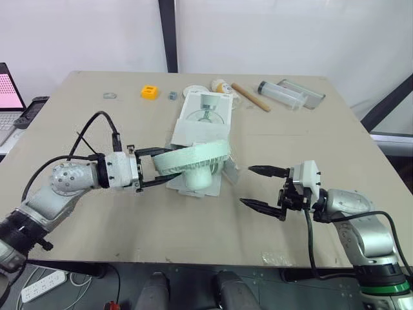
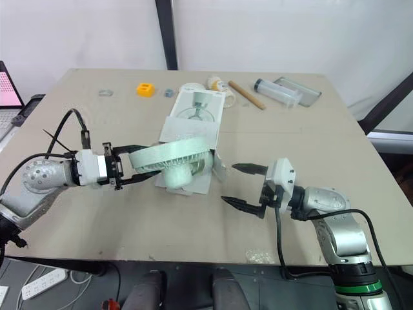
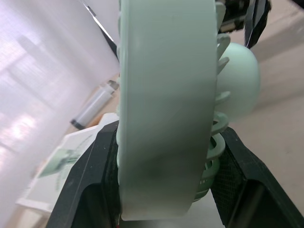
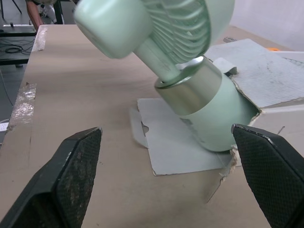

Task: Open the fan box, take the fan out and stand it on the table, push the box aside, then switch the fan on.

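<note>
A pale green fan point(image 1: 193, 157) tilts over the near end of the white fan box point(image 1: 201, 120), which lies flat mid-table with its flaps open. My left gripper point(image 1: 169, 166) is shut on the fan's round head, one black finger point(image 3: 90, 185) on each side of the rim point(image 3: 166, 95). The fan's cylindrical base point(image 4: 206, 111) still sits in the box mouth. My right gripper point(image 1: 256, 188) hovers open just right of the box, a little apart from the fan, its fingers point(image 4: 76, 175) spread wide with nothing between them.
At the far edge lie a yellow block point(image 1: 150, 92), a small grey piece point(image 1: 173, 95), a tape roll point(image 1: 219, 84), a wooden stick point(image 1: 250, 96) and a clear tube point(image 1: 281, 93). A laptop point(image 1: 10, 90) stands off the table's left side. Bare tabletop lies along the near edge.
</note>
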Controlling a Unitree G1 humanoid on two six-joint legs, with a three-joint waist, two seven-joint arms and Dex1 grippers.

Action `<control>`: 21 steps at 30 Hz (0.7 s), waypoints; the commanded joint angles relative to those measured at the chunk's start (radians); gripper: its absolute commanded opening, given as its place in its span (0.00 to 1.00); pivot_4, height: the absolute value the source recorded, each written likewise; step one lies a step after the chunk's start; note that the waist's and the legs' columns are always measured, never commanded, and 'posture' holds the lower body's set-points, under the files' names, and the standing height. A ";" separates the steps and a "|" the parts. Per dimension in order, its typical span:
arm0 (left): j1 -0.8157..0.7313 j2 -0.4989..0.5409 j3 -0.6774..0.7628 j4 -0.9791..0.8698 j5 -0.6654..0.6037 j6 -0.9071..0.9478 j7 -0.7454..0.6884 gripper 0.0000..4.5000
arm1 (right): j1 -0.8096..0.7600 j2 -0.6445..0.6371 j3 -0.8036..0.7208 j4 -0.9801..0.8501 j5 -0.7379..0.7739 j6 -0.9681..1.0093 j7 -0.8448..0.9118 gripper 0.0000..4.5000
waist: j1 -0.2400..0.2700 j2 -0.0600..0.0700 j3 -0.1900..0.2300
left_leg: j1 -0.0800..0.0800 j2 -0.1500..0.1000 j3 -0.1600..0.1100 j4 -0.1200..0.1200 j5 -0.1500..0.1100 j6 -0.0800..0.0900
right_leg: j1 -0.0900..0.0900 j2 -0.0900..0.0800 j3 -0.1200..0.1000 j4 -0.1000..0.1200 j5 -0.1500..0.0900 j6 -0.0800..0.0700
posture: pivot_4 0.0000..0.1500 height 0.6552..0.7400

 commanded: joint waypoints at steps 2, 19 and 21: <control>-0.038 0.094 0.109 -0.138 -0.262 0.509 -0.185 0.42 | -0.007 0.013 -0.003 -0.021 0.016 -0.012 -0.009 1.00 | 0.000 0.000 0.000 | 0.000 0.000 0.000 0.000 0.000 0.000 | 0.000 0.000 0.000 0.000 0.000 0.000 | 1.00 1.00; -0.192 0.248 0.584 -0.098 -0.496 1.392 -0.057 0.42 | -0.022 0.060 0.027 -0.034 0.007 0.007 -0.065 1.00 | -0.004 0.000 0.003 | -0.006 0.003 0.000 -0.001 -0.001 0.001 | -0.008 0.003 0.000 0.000 -0.002 -0.002 | 1.00 1.00; -0.176 0.268 0.631 -0.088 -0.511 1.434 -0.038 0.42 | -0.029 0.066 0.034 -0.029 0.003 0.007 -0.068 1.00 | -0.004 0.000 0.003 | -0.007 0.003 0.000 -0.001 -0.001 0.001 | -0.010 0.003 0.000 0.000 -0.002 -0.002 | 1.00 1.00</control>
